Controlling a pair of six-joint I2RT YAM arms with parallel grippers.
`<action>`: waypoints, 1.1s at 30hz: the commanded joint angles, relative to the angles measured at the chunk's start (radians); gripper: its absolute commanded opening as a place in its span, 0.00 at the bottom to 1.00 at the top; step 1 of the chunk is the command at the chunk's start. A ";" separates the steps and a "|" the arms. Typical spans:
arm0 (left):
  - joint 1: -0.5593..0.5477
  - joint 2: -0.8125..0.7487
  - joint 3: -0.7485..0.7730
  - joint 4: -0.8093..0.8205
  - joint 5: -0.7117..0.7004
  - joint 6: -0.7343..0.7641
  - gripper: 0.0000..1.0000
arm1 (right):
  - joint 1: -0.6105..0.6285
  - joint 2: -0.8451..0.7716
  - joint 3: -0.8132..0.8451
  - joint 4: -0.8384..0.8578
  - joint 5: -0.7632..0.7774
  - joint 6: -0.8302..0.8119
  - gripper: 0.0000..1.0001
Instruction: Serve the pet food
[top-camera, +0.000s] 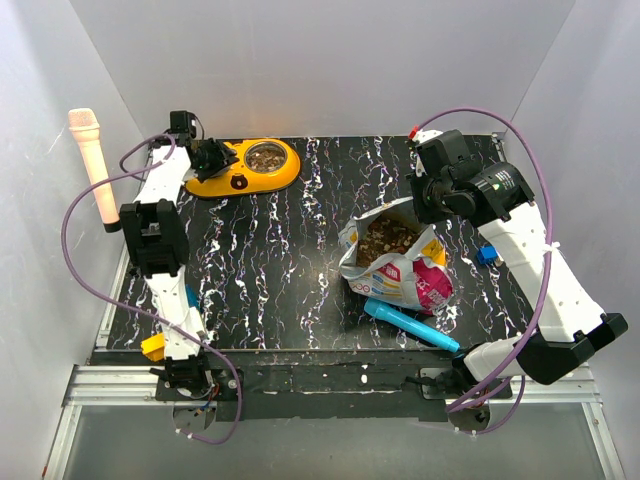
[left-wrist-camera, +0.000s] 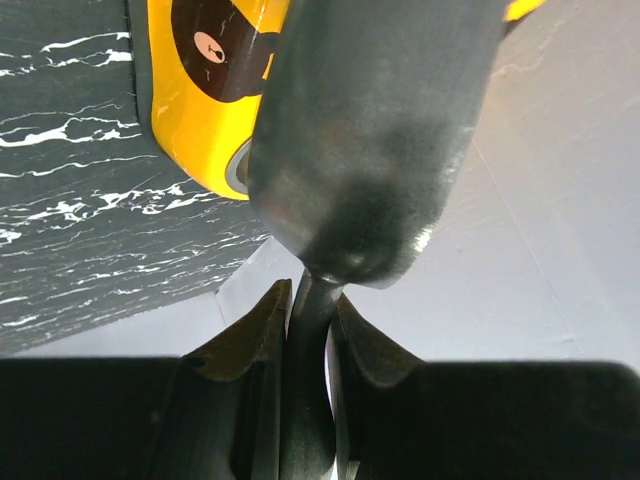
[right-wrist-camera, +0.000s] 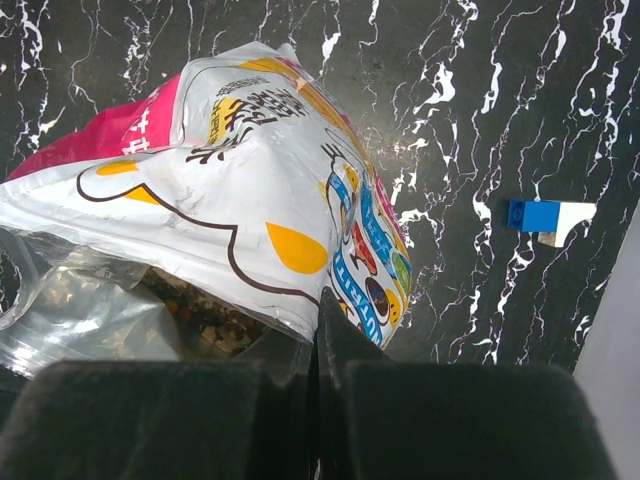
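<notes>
The right fingers (right-wrist-camera: 335, 345) are pinched shut on the rim of the open printed pouch (top-camera: 400, 275), which stands right of centre on the black marbled bench (top-camera: 280, 285). The left fingers (left-wrist-camera: 262, 325) clamp narrowly on the handle of the grey scoop (left-wrist-camera: 370, 130) above the orange double bowl (top-camera: 285, 175) at the back left corner. Pet food (top-camera: 388, 238) fills the pouch mouth, and more lies in one bowl cup.

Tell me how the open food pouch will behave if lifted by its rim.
The pouch is thin crinkled film, so it probably sags and folds when lifted. Kibble fills it, so likely bottom-heavy. Its mouth gapes open; tilting may spill.
</notes>
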 joint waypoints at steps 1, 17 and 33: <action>0.003 -0.241 -0.179 0.245 -0.063 -0.500 0.00 | -0.005 -0.076 0.092 0.150 0.022 0.009 0.01; -0.003 -0.289 -0.212 0.312 0.099 -0.232 0.00 | 0.001 -0.075 0.083 0.164 0.007 0.007 0.01; -0.192 -0.764 -0.730 0.410 0.282 0.265 0.00 | 0.004 -0.084 0.058 0.173 0.042 -0.012 0.01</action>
